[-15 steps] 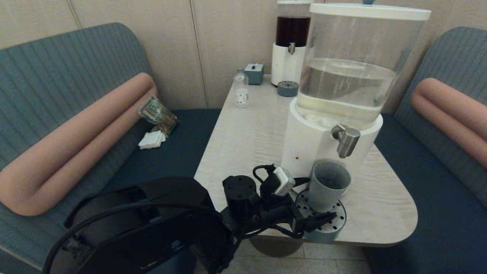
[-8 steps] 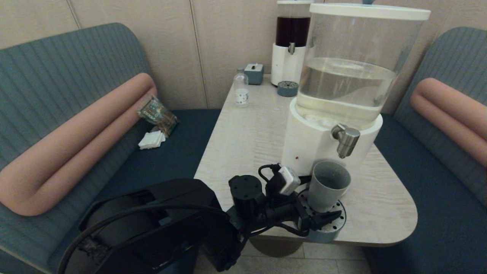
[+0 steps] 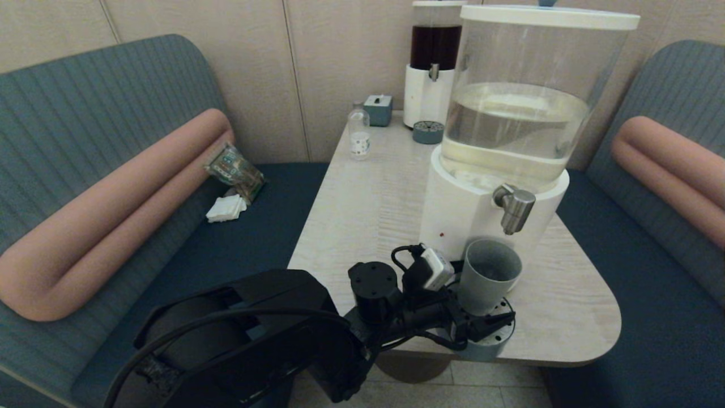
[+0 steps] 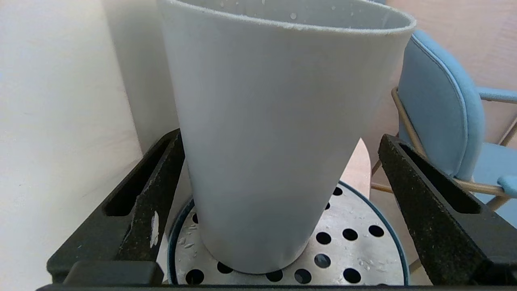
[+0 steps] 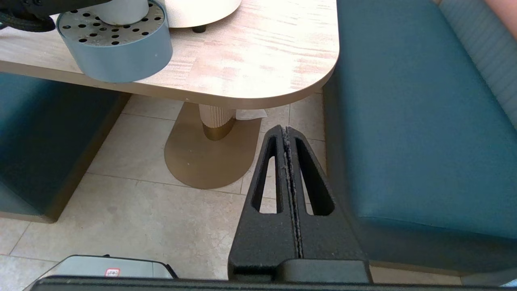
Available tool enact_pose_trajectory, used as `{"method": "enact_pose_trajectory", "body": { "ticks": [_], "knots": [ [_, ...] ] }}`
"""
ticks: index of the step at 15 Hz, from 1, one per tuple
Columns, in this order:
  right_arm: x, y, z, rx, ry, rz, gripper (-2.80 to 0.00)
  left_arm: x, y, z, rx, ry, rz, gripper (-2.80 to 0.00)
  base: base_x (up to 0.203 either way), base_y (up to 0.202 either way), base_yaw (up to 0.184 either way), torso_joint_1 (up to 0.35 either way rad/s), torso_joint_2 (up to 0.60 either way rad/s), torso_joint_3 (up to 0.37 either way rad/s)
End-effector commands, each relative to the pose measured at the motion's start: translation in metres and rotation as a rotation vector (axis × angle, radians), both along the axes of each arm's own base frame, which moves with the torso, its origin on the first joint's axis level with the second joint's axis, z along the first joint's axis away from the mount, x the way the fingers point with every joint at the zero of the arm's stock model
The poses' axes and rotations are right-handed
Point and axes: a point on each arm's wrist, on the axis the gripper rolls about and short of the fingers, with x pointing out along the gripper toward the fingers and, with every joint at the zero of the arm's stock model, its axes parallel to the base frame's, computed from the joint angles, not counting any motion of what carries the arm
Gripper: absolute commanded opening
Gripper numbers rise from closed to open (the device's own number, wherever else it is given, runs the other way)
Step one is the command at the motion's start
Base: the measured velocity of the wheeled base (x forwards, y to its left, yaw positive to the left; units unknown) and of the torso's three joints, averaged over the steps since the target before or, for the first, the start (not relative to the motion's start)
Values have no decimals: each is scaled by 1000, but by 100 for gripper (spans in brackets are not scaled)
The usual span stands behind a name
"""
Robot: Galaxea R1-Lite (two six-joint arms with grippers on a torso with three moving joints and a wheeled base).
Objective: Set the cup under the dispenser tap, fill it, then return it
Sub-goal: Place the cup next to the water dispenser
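The grey-blue cup (image 3: 488, 276) stands upright on the round perforated drip tray (image 3: 506, 318), directly below the brushed-steel dispenser tap (image 3: 514, 208). No liquid is running from the tap. My left gripper (image 3: 477, 296) is open around the lower half of the cup. In the left wrist view the cup (image 4: 274, 121) fills the space inside the left gripper (image 4: 280, 139). One finger (image 4: 161, 173) lies close against the cup's side and the other finger (image 4: 420, 178) stands well clear. My right gripper (image 5: 286, 131) is shut on nothing, held above table height in front of the table's near end.
The large dispenser's white base (image 3: 459, 209) rises just behind the cup. At the back of the table (image 3: 362, 198) are a dark-liquid dispenser (image 3: 433, 62), a small clear bottle (image 3: 359, 135) and a small blue box (image 3: 378, 109). Blue benches flank both sides.
My left arm has moved forward and right, bringing its open fingers further round the cup. The cup stays on the drip tray. The right arm is not in the earlier frames.
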Motion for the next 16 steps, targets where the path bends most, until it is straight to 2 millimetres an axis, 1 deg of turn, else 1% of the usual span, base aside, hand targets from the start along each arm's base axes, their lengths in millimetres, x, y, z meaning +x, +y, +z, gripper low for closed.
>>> {"method": "enact_pose_trajectory", "body": {
  "ticks": [1, 2, 6, 10, 12, 13, 16],
  "knots": [
    [0, 0, 0, -1, 0, 0, -280, 1, 0, 1, -10, -8, 6, 0, 0, 0, 0, 0, 0, 0],
    [0, 0, 0, -1, 0, 0, -280, 1, 0, 1, -12, -6, 17, -280, 0, 0, 0, 0, 0, 0],
    [0, 0, 0, -1, 0, 0, -280, 0, 0, 2, -16, -3, 27, -280, 0, 0, 0, 0, 0, 0],
    [0, 0, 0, -1, 0, 0, -280, -3, 3, 8, -19, -6, 25, -280, 0, 0, 0, 0, 0, 0],
    [0, 0, 0, -1, 0, 0, -280, -11, 8, 13, -9, 5, 21, -280, 0, 0, 0, 0, 0, 0],
    [0, 0, 0, -1, 0, 0, -280, -19, 13, 17, 1, 15, 16, -280, 0, 0, 0, 0, 0, 0],
    [0, 0, 0, -1, 0, 0, -280, -38, 31, 33, 23, 39, 13, -280, 0, 0, 0, 0, 0, 0]
  ]
}}
